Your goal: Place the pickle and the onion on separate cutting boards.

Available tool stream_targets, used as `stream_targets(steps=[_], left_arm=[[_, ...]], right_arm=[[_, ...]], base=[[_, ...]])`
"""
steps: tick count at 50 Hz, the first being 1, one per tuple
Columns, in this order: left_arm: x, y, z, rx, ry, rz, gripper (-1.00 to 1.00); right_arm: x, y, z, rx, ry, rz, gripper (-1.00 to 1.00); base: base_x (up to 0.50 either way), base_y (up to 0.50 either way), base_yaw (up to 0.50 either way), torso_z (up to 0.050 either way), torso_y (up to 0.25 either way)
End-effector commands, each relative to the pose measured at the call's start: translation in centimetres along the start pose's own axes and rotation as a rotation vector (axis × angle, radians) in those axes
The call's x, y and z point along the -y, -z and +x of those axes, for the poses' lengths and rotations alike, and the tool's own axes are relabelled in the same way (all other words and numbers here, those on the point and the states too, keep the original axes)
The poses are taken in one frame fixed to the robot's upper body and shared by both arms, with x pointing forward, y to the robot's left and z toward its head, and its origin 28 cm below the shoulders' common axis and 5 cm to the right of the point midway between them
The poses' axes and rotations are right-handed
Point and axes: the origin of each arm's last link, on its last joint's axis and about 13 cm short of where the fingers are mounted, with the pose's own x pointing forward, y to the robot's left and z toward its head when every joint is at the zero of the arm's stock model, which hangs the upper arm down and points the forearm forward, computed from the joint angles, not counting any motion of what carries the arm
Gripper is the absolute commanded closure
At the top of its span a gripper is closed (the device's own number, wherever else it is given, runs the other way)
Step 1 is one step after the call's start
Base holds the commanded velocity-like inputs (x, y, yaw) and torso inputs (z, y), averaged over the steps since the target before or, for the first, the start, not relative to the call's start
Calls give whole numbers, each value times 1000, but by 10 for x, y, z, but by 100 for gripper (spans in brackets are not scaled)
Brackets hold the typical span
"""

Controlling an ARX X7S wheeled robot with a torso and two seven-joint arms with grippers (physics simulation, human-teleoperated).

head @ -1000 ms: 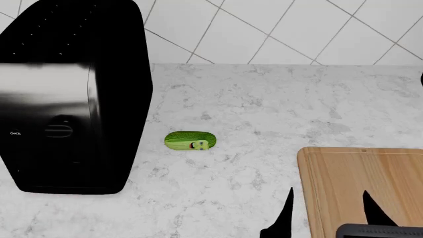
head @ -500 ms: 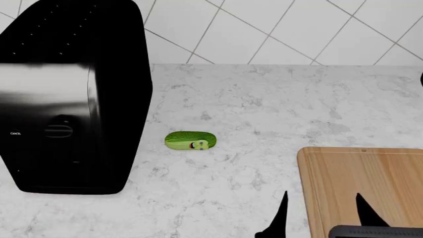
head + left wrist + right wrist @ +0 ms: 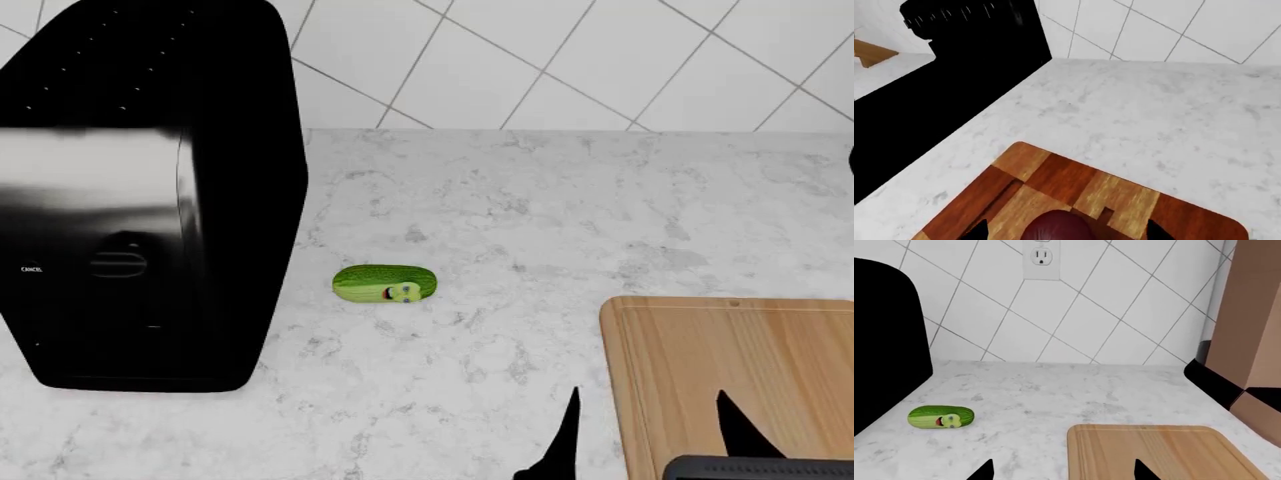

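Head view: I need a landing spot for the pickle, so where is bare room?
The light cutting board is bare ahead of the right hand. Open counter runs between the pickle and the tiled wall. It is tight between the pickle and the black appliance.

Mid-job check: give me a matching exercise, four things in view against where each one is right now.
Things
1. small bright-green oblong pickle
2. round dark-red onion
3. light natural-wood rectangular cutting board
4. white wall outlet

Places
A. on the tiled wall
B. at a brown patchwork wooden board, between the left fingers
C. on the white marble counter, beside the black appliance
D. flat on the counter, by the right fingers

Pairs: 1-C, 2-B, 3-D, 4-A
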Motion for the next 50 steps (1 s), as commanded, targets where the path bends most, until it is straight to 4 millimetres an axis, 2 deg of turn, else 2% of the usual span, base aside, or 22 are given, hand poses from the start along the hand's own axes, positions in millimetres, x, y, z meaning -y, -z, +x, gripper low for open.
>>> stream_targets(steps=[1, 5, 7, 14, 21, 25, 29, 34, 40, 44, 48, 50], left_arm=[[1, -14, -71, 222, 107, -59, -100], [4, -19, -100, 295, 185, -126, -100], [13, -18, -114, 333, 263, -136, -100], [33, -17, -148, 384, 384, -158, -100], [48, -9, -151, 384, 498, -242, -100], [60, 3, -147, 373, 552, -212, -100], [62, 15, -136, 335, 537, -202, -100], [50, 14, -131, 338, 500, -233, -100], [33, 7, -141, 381, 447, -238, -100], [22, 2, -149, 406, 426, -237, -100], [3, -1, -161, 448, 403, -231, -100], [1, -1, -163, 452, 409, -221, -100]], right_arm=[[3, -2, -1, 4, 8, 9, -100], [5, -4, -2, 7, 13, 13, -100], [5, -4, -2, 6, 12, 14, -100], [6, -5, -2, 9, 4, 5, -100], [5, -7, -3, 31, -22, -32, -100], [6, -10, -3, 33, -25, -54, -100], [6, -23, -5, 58, -19, -57, -100], [4, -32, 5, 55, -53, -90, -100], [6, -84, 32, 87, -80, -181, -100], [9, -108, 46, 89, -112, -232, -100], [8, -145, 63, 59, -185, -325, -100], [7, -155, 73, 33, -208, -359, -100]], base=[[0, 0, 0, 0, 0], [0, 0, 0, 0, 0], [0, 0, 0, 0, 0], [0, 0, 0, 0, 0], [0, 0, 0, 0, 0], [0, 0, 0, 0, 0], [0, 0, 0, 0, 0], [0, 0, 0, 0, 0], [0, 0, 0, 0, 0], [0, 0, 0, 0, 0], [0, 0, 0, 0, 0], [0, 0, 0, 0, 0]])
